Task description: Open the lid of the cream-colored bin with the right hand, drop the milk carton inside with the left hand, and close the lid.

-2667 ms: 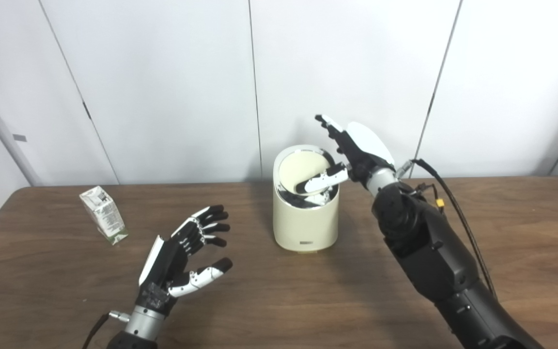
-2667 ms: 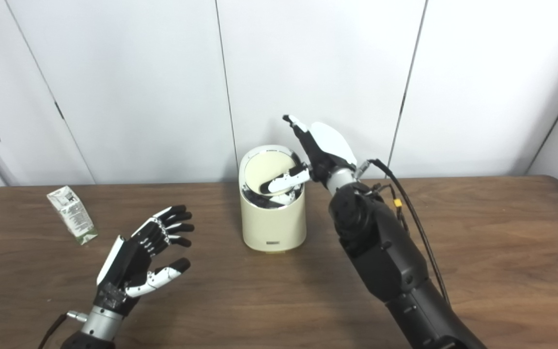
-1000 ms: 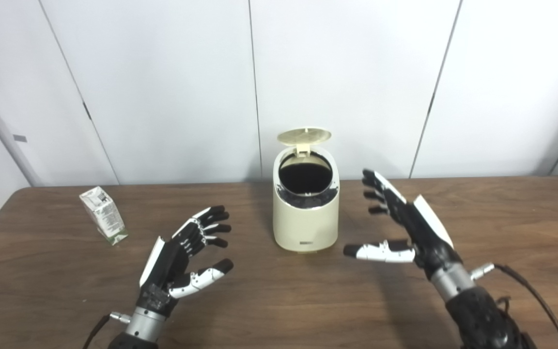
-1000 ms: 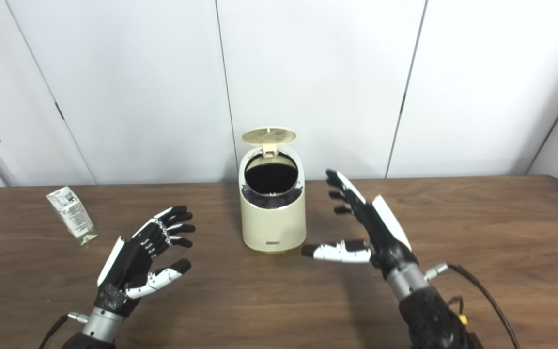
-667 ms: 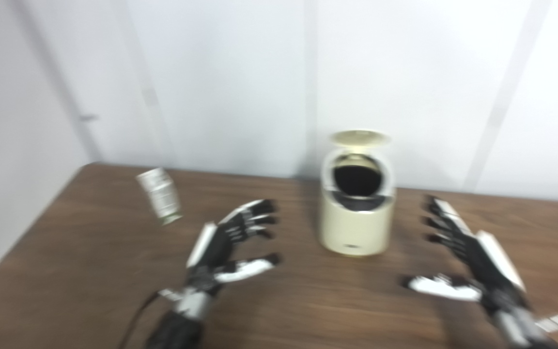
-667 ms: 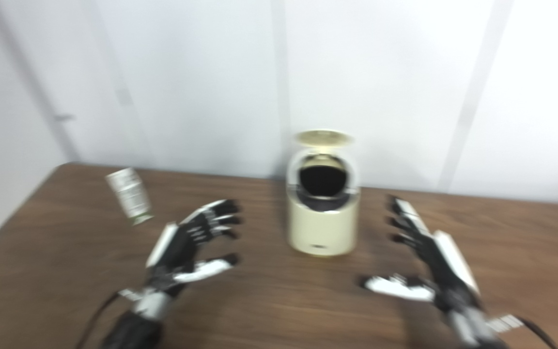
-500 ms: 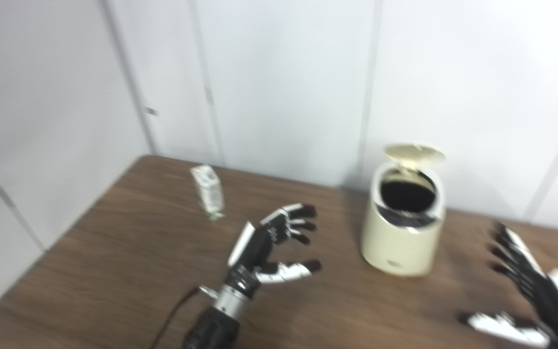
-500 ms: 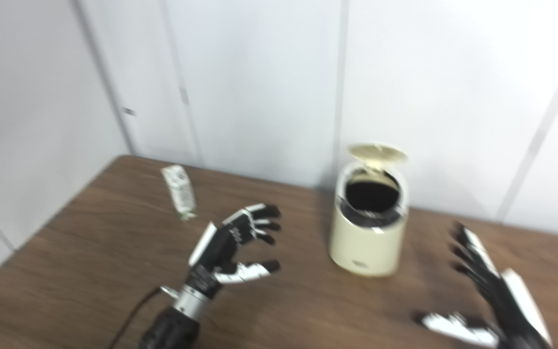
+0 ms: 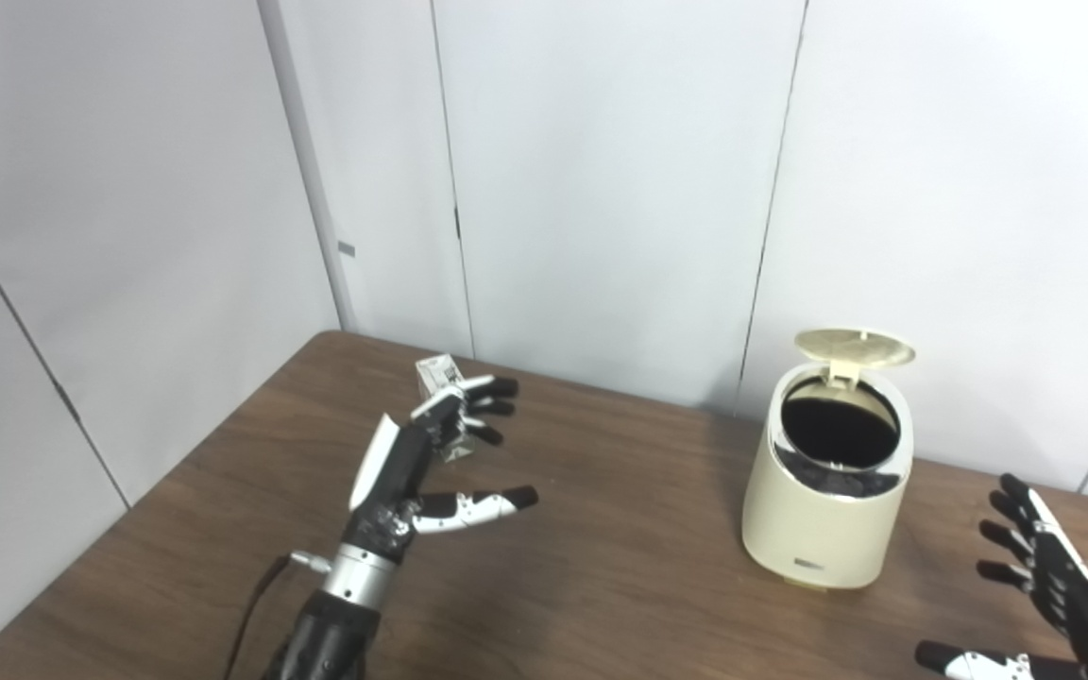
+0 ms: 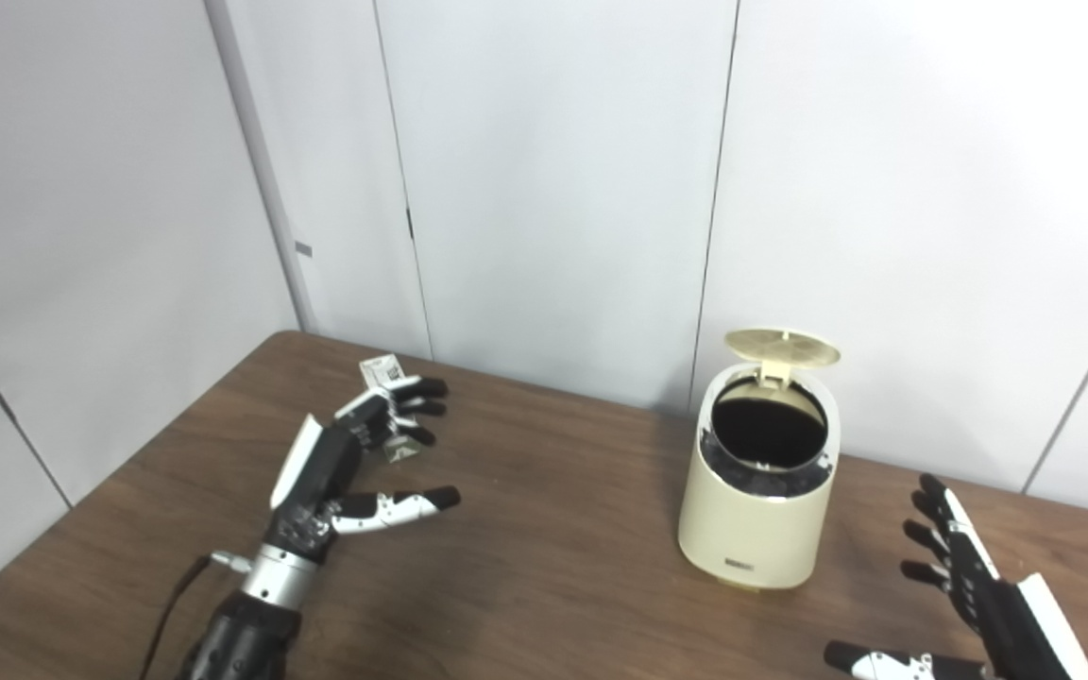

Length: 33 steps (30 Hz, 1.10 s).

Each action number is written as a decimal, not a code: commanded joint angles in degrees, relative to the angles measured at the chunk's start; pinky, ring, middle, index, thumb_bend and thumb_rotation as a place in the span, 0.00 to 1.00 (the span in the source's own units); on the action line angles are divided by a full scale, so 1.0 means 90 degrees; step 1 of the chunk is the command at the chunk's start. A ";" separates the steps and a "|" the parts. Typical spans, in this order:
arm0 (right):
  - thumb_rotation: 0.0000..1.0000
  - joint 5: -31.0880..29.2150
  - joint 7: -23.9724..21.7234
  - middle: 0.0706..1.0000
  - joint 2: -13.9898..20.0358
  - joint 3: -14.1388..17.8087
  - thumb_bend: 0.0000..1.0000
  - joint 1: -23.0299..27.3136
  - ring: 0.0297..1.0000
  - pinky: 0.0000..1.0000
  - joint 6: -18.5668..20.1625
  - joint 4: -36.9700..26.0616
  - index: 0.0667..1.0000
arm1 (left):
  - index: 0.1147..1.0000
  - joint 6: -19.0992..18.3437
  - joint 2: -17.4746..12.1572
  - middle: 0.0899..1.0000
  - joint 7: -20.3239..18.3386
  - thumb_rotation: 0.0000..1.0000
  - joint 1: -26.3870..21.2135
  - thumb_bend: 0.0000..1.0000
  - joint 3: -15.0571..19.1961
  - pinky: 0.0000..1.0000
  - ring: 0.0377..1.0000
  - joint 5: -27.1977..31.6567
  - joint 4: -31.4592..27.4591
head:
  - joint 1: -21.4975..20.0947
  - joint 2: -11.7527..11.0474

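The milk carton point(image 9: 440, 397) is standing at the far left of the brown wooden desk point(image 9: 601, 576), close to the back edge. It is a small white box with dark print on its faces and a barcode patch on its folded top, and it is leaning a little rather than sitting square. The left hand point(image 9: 412, 467) is hovering in front of it with its fingers point(image 9: 492, 406) spread and the thumb stretched out to the side, holding nothing. The fingers are overlapping the carton in both views; whether they are touching it or only passing in front is hard to tell from here.

Well apart to the right, the cream-colored bin point(image 9: 823, 510) is standing upright, a rounded tub with a small dark label low on its front. Its lid point(image 9: 854, 347) is tipped up and back on the rear hinge, showing the dark interior.

The right hand point(image 10: 988, 604) is resting low at the bottom right corner, fingers splayed and empty, clear of the bin.
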<state>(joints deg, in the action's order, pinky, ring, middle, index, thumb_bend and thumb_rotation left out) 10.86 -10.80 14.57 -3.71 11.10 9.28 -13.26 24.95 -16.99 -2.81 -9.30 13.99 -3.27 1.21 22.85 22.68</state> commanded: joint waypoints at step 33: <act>0.23 -0.0113 -0.0042 0.94 0.0149 0.0135 0.79 0.0231 0.88 0.77 -0.0024 -0.0174 0.97 | 0.85 -0.1086 -0.1410 0.86 0.0842 0.23 -0.1441 0.97 0.0384 0.78 0.86 -0.0835 0.1366 | -0.0005 0.0122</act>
<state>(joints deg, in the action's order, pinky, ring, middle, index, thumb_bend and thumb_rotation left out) 10.56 -11.21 14.84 -3.18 11.61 10.45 -13.22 14.05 -27.81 4.38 -19.55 17.46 -11.58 13.91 22.85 23.64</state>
